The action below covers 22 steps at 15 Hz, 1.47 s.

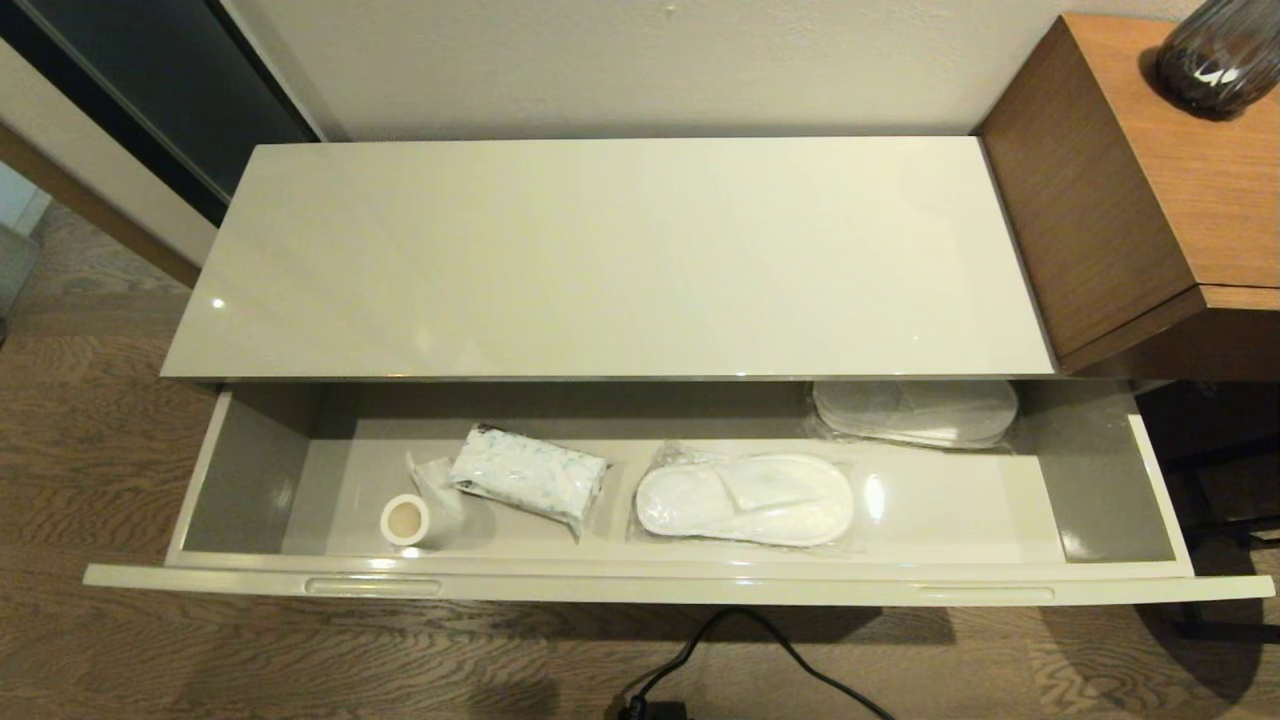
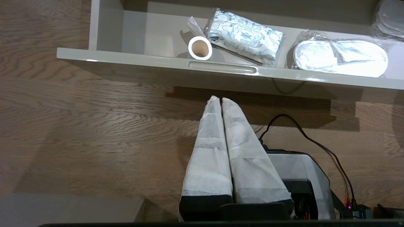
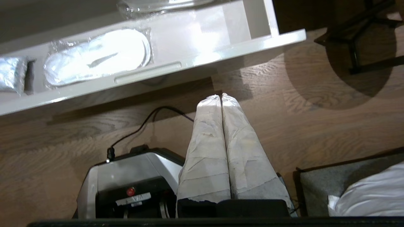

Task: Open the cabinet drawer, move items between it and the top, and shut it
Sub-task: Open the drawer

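Note:
The cabinet drawer [image 1: 640, 583] stands pulled out below the glossy cream top [image 1: 610, 255], which is bare. Inside lie a small tape roll [image 1: 407, 520], a patterned tissue pack [image 1: 527, 475], a wrapped pair of white slippers [image 1: 745, 500] and a second wrapped pair [image 1: 915, 410] half under the top. Neither gripper shows in the head view. My left gripper [image 2: 220, 99] hangs shut and empty over the floor, short of the drawer's left slot handle [image 2: 222, 67]. My right gripper [image 3: 220, 96] is shut and empty too, just short of the right slot handle [image 3: 147, 72].
A brown wood-grain cabinet [image 1: 1130, 200] with a dark vase [image 1: 1215, 55] adjoins on the right. My base [image 3: 132, 183] and its black cable [image 1: 760, 650] lie on the wood floor before the drawer. A dark chair frame [image 3: 359, 47] stands to the right.

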Tool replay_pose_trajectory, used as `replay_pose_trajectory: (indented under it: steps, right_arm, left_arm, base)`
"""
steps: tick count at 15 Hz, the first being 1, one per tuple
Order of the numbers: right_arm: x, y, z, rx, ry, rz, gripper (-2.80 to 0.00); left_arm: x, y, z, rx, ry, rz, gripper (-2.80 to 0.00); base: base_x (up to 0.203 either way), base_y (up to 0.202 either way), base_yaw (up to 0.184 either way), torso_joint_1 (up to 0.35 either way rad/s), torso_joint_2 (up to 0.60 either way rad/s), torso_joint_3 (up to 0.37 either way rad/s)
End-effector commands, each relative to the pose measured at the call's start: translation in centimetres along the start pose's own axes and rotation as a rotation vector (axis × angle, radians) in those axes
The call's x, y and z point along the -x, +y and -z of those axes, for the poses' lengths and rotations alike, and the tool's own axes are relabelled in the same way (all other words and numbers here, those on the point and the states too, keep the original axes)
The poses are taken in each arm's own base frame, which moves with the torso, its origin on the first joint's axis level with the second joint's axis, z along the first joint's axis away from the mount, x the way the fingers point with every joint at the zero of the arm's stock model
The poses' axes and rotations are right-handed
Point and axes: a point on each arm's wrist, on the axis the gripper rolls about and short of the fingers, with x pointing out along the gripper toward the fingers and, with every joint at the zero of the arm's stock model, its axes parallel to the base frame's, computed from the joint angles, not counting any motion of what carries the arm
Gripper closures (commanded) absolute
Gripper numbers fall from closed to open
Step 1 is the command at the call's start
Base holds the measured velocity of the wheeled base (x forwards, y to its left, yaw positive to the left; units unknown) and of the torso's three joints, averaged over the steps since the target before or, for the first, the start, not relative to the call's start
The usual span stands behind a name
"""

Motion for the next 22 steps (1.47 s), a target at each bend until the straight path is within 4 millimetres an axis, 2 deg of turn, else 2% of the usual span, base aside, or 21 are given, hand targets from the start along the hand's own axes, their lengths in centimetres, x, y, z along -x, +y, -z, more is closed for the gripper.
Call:
replay_pose_trajectory:
  steps: [1,3,5,8,11,13,22]
  right_arm:
    - [0.0,-0.2,0.2,0.005,-0.002,-0.023,0.00]
    - [0.4,-0.6,0.6,0.029,-0.018,-0.099,0.00]
    - [-0.2,-0.8,2.3,0.047,0.004,-0.094,0.00]
    - [-0.7,-1.2,4.5,0.123,-0.068,-0.103,0.00]
    - [-4.0,-1.2,7.8,0.181,-0.144,-0.128,0.00]
    - [-4.7,-1.1,8.1,0.182,-0.255,-0.159,0.00]
    - [-4.7,-1.1,8.2,0.183,-0.260,-0.162,0.00]
  left_arm:
    - [0.0,0.0,0.0,0.001,0.003,0.000,0.00]
    - [0.1,0.0,0.1,0.001,-0.002,0.000,0.00]
    - [0.1,0.0,0.2,-0.001,-0.001,0.003,0.00]
    - [0.0,0.1,0.5,-0.001,0.005,0.006,0.00]
    - [0.0,0.2,0.9,-0.017,0.006,0.013,0.00]
    - [-0.1,0.2,1.3,-0.029,0.011,0.016,0.00]
    - [-0.1,0.2,0.5,-0.065,-0.025,0.013,0.00]
  base:
    - [0.000,0.000,0.000,0.000,0.00,0.000]
    - [0.000,0.000,0.000,0.000,0.00,0.000]
    - [0.000,0.000,0.000,0.000,0.00,0.000]
    - [0.000,0.000,0.000,0.000,0.00,0.000]
    - [0.000,0.000,0.000,0.000,0.00,0.000]
    - [0.000,0.000,0.000,0.000,0.00,0.000]
    - [0.000,0.000,0.000,0.000,0.00,0.000]
